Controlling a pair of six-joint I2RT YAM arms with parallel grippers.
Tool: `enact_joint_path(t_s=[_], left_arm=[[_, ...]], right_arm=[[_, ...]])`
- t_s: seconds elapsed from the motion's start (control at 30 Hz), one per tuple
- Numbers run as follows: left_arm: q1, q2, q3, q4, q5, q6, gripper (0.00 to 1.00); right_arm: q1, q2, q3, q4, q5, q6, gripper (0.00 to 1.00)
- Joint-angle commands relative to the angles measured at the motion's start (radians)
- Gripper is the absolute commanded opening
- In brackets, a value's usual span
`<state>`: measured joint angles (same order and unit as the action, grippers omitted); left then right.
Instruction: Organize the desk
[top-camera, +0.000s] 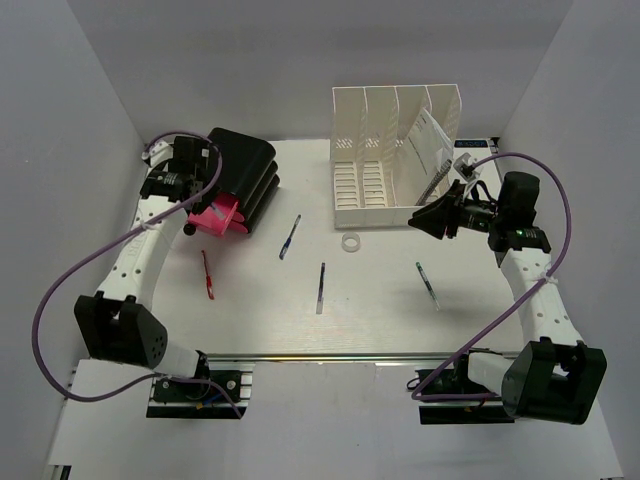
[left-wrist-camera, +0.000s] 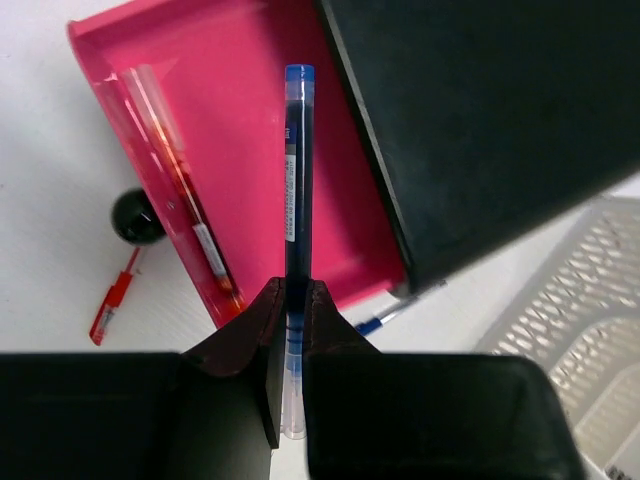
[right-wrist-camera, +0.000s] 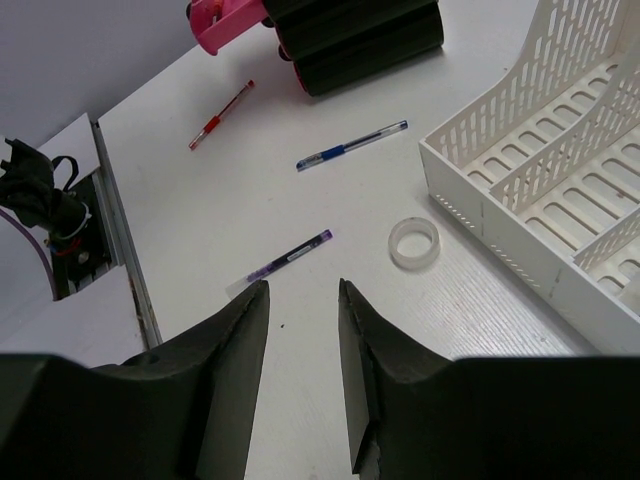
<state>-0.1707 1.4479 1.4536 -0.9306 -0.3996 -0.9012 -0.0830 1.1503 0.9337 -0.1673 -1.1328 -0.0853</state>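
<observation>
The white desk (top-camera: 380, 320) holds scattered pens. My left gripper (left-wrist-camera: 293, 300) is shut on a dark blue pen (left-wrist-camera: 298, 170) and holds it over the open pink drawer (left-wrist-camera: 250, 120) of a black drawer unit (top-camera: 248, 175). An orange pen (left-wrist-camera: 180, 190) lies in that drawer. In the top view the left gripper (top-camera: 203, 207) is at the pink drawer (top-camera: 222, 217). My right gripper (right-wrist-camera: 300, 295) is open and empty above the desk, near the front of the white file rack (top-camera: 395, 160); it also shows in the top view (top-camera: 425, 220).
On the desk lie a red pen (top-camera: 208, 275), a blue pen (top-camera: 290, 237), a purple pen (top-camera: 320, 288), a green pen (top-camera: 428, 285) and a tape ring (top-camera: 350, 242). A black knob (top-camera: 190, 229) sits on the pink drawer's front. The silver rail (top-camera: 320, 357) runs along the near edge.
</observation>
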Motion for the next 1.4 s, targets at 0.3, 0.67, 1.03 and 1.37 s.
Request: enact_joint_path(t_s=[0.3,0.67,1.03,1.37], left_arm=[[0.089,0.063,-0.006,0.009,0.044,-0.09,0.0],[0.126,0.097,0.013,0.027,0.061,-0.085,0.55],[0.126,-0.113,-0.053,0.195,0.275,0.045,0.63],[0.105,-0.374,-0.481,0.555,0.877,0.303,0.46]], right_arm=[[-0.014,-0.021,-0.007,0.034,-0.03,0.001,0.4],[-0.018,-0.011,-0.012,0.035,-0.03,-0.004,0.42],[-0.02,-0.014,0.022,-0.06,-0.016,-0.123,0.6],[0.009,0.029,0.047,-0.261,0.205,-0.31,0.81]])
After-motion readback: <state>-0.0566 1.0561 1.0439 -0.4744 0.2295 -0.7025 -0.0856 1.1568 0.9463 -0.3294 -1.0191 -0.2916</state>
